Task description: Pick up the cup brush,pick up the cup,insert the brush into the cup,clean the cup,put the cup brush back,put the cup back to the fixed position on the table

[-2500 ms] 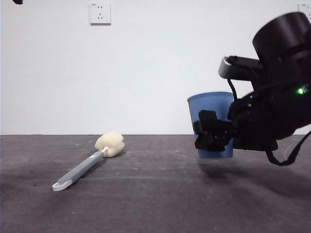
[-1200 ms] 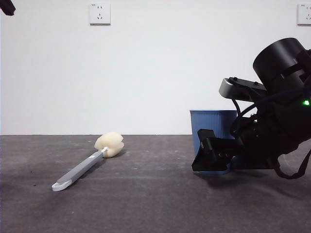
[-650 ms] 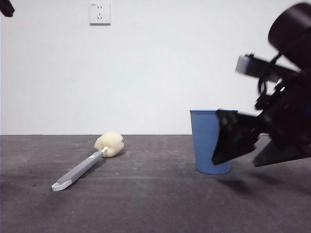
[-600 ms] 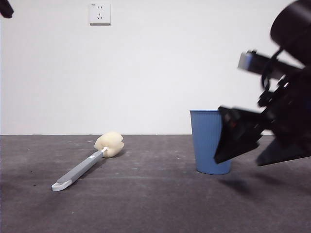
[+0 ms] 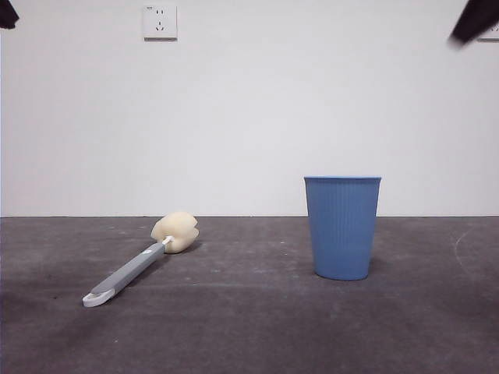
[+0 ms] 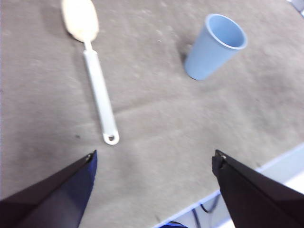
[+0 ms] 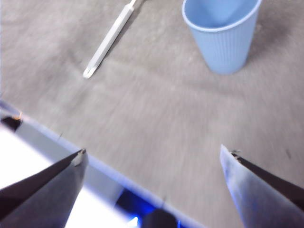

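Note:
The blue ribbed cup (image 5: pixel 342 227) stands upright on the table (image 5: pixel 249 327), right of centre; it also shows as the cup (image 6: pixel 213 47) and the cup (image 7: pixel 222 35) in the wrist views. The cup brush (image 5: pixel 140 258) lies flat to the left, sponge head toward the wall, looped end toward the front; the brush (image 6: pixel 95 71) and its handle (image 7: pixel 108 42) show from above. My left gripper (image 6: pixel 152 159) hangs open high above the table, holding nothing. My right gripper (image 7: pixel 152 152) is open too, raised well above and away from the cup, seen as a dark tip (image 5: pixel 474 19) at the top right corner.
A white wall with a socket (image 5: pixel 161 21) stands behind the table. The table's front edge (image 7: pixel 57 137) shows in the right wrist view. A black tip of the waiting arm (image 5: pixel 7 13) sits at the top left corner.
My right gripper set the cup down on the table, let go of it, then pulled back and rose up out to the top right corner. Brush unmoved.

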`<action>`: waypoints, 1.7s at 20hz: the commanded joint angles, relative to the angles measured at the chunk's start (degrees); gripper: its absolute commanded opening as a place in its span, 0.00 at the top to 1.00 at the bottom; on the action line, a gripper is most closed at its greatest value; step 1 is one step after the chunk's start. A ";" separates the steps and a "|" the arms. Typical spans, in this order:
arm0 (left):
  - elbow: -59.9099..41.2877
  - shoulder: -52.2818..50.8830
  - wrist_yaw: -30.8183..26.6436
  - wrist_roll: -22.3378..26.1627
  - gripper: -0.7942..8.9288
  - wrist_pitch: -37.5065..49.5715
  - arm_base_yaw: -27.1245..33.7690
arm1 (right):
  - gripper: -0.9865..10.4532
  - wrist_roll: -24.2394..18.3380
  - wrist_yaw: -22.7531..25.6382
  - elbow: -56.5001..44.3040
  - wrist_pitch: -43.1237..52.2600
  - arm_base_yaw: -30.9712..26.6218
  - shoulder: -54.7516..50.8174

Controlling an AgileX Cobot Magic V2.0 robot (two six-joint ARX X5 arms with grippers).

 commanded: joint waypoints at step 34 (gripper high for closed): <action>0.61 -0.17 11.10 0.70 0.92 0.20 -0.07 | 0.91 -3.65 -1.09 10.86 -13.29 0.59 2.43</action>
